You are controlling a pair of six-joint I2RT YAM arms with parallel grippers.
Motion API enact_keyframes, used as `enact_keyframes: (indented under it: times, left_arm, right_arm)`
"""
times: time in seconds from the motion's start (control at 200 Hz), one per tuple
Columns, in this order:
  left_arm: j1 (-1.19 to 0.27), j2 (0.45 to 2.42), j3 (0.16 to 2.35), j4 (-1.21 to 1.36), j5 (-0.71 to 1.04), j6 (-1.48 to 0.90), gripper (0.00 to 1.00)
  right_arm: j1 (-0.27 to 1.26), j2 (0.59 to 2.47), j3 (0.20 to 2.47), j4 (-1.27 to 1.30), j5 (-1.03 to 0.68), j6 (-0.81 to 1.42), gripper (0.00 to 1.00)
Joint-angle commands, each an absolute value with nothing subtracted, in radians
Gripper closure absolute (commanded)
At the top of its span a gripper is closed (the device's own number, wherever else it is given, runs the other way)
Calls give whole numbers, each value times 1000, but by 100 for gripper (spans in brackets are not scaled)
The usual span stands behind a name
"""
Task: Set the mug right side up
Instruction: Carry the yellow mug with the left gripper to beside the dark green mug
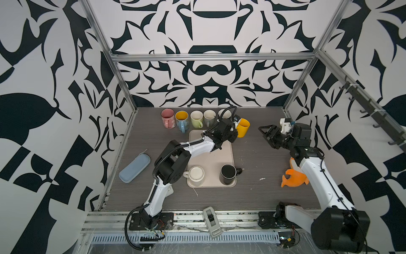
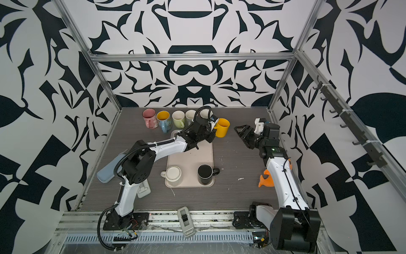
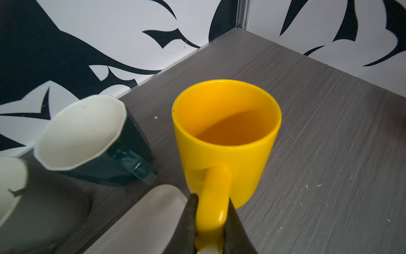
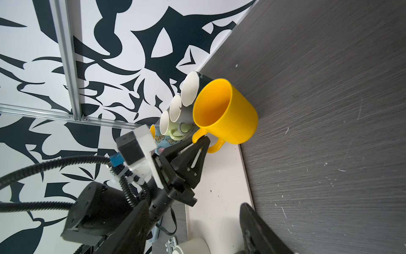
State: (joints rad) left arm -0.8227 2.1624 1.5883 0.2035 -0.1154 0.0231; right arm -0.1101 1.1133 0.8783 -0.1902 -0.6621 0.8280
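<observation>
Here, the yellow mug point(image 3: 226, 132) is held mouth up above the table point(image 1: 263, 187), at the right end of the back row of mugs point(image 1: 196, 118), just off the tray point(image 1: 219, 158). The left gripper point(image 4: 201, 140) pinches its handle point(image 3: 216, 187) (a finger on each side). The right gripper point(image 1: 263, 132) hangs apart, fingers spread, empty.
</observation>
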Motion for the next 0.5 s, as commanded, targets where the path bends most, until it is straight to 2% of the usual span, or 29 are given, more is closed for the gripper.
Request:
enact_keyframes:
  times: [0.0,0.495]
  left_arm:
    - [-827,2175,1651,364,-110,2,100]
    - [-827,2330,1769,383,-150,-50,100]
  right_arm:
    - [-117,1091,873,-160,-680,828,31]
    - [-129,1086,868,-170,-683,812,31]
